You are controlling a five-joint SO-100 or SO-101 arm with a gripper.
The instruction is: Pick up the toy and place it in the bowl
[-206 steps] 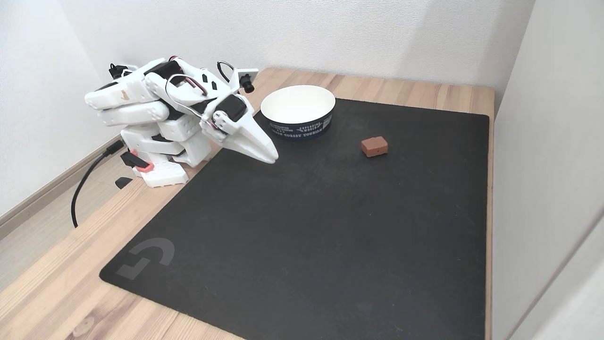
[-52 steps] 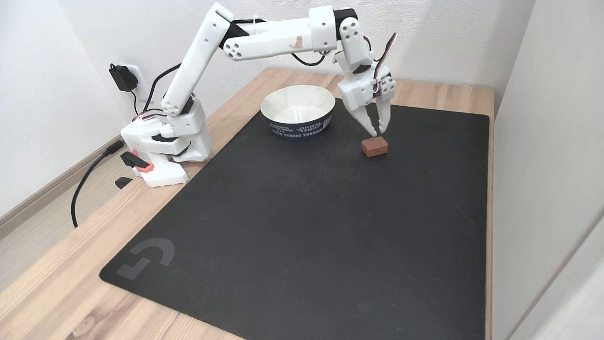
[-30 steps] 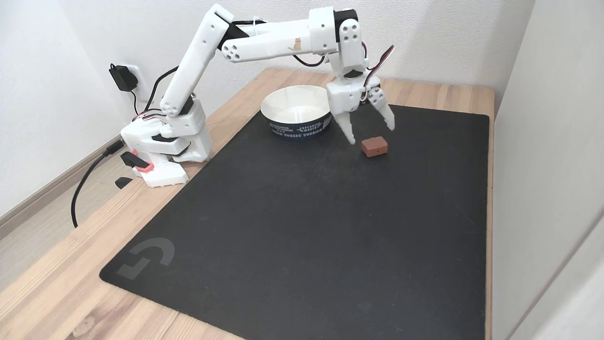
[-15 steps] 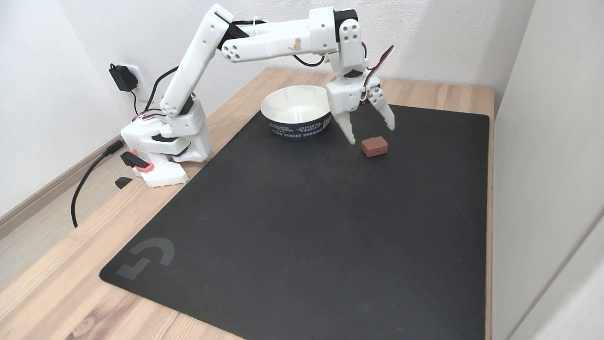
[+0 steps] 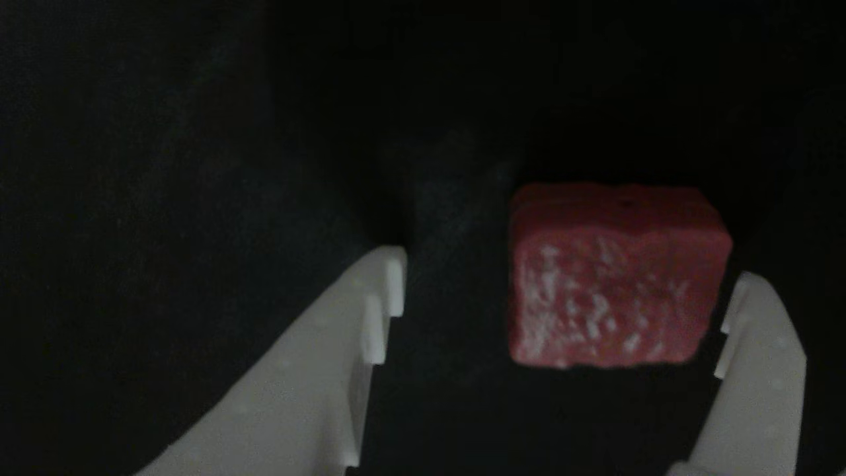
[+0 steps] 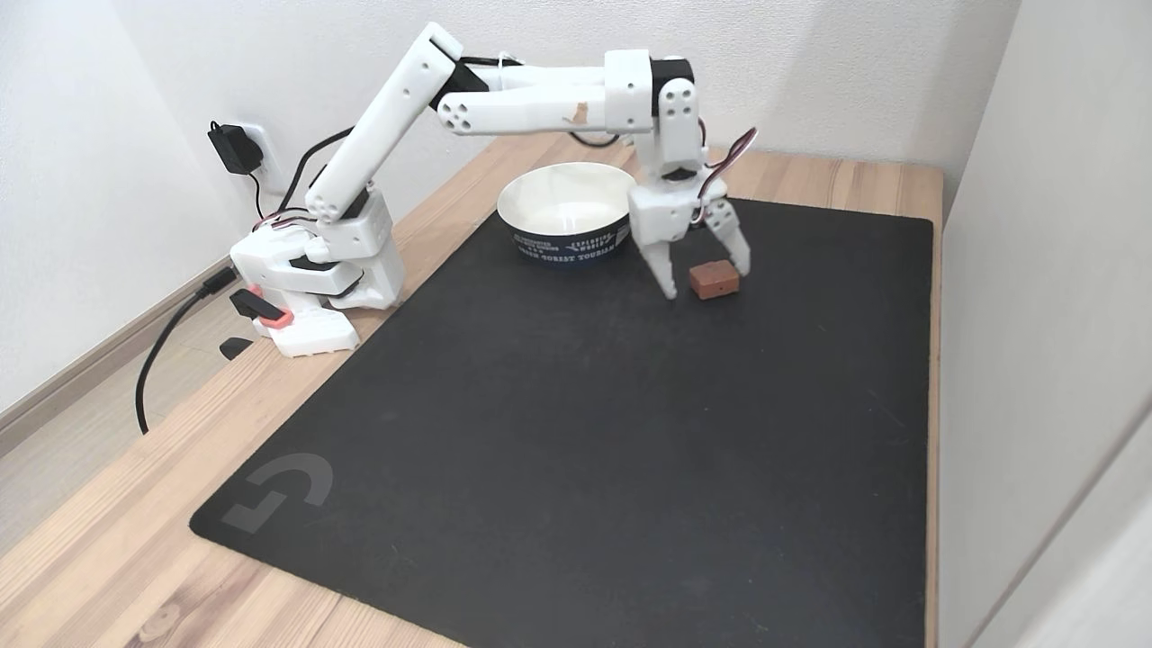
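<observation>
In the fixed view, the toy [image 6: 715, 278] lies on the mat [image 6: 576, 432] at four o'clock from the bowl [image 6: 567, 215], between the gripper [image 6: 705, 280] tips. The arm's base [image 6: 310, 283] stands on the surface [image 6: 108, 531] at nine o'clock from the bowl.

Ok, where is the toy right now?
In the fixed view the toy lies on the black mat, right of the bowl, between the open gripper's fingers, nearer the right one.

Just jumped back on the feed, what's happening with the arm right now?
The arm's claw is open and lowered around the red toy, one finger on each side. The toy sits on the black mat, not yet gripped; in the other view it lies nearer the right-hand finger than the left one. The bowl stands close by on the mat.
</observation>
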